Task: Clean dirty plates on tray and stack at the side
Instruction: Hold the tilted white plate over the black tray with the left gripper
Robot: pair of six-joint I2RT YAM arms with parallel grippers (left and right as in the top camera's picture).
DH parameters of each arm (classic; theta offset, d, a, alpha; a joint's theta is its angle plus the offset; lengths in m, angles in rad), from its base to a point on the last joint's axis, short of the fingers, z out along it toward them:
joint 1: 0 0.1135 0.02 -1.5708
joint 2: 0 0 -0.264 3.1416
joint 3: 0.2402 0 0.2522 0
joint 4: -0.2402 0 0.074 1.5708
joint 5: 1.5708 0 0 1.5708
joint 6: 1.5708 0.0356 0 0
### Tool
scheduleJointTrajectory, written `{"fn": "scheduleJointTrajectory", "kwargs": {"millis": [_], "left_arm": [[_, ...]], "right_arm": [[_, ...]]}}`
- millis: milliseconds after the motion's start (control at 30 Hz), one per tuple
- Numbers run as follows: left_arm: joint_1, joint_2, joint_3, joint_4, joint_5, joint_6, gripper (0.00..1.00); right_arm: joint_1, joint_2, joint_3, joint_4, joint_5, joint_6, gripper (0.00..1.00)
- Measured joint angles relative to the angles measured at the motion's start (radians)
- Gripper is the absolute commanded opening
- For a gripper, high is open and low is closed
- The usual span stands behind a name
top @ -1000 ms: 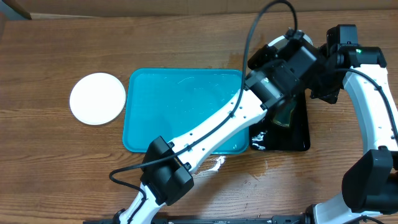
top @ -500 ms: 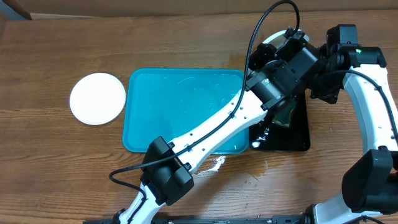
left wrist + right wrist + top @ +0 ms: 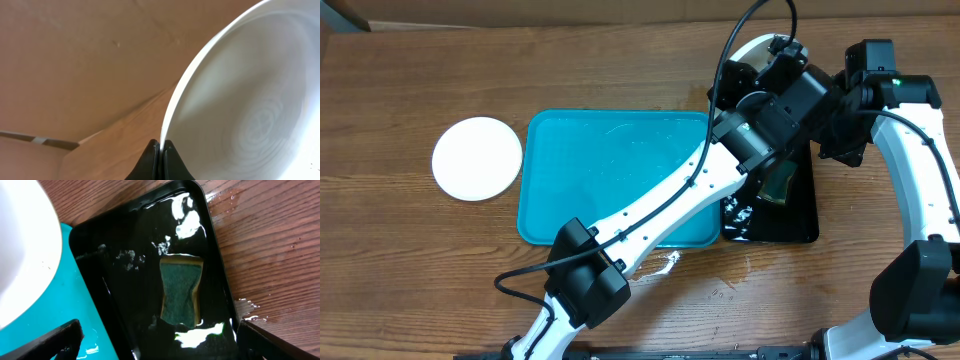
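No legible text, label, brand, number or sign in any of the three views. Only plain, unmarked surfaces on the white plate (image 3: 477, 158), the turquoise tray (image 3: 600, 180), the black tray (image 3: 122, 287), the sponge (image 3: 181, 292) and the bench (image 3: 420, 270).

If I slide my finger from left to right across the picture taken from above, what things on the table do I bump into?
White plate → turquoise tray → black tray → right robot arm.
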Motion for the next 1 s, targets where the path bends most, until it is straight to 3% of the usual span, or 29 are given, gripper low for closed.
{"fn": "scheduleJointTrajectory", "kwargs": {"millis": [367,767,1000], "left_arm": [[-0.005,0.0,0.0,-0.06,-0.018,-0.073,0.04],[-0.024,0.0,0.002,-0.086,-0.09,-0.25,0.04],[-0.021,0.0,0.002,-0.123,-0.014,-0.238,0.04]], "right_arm": [[0.0,0.0,0.0,0.0,0.0,0.0,1.0],[0.0,0.0,0.0,0.0,0.0,0.0,1.0],[0.0,0.0,0.0,0.0,0.0,0.0,1.0]]}}
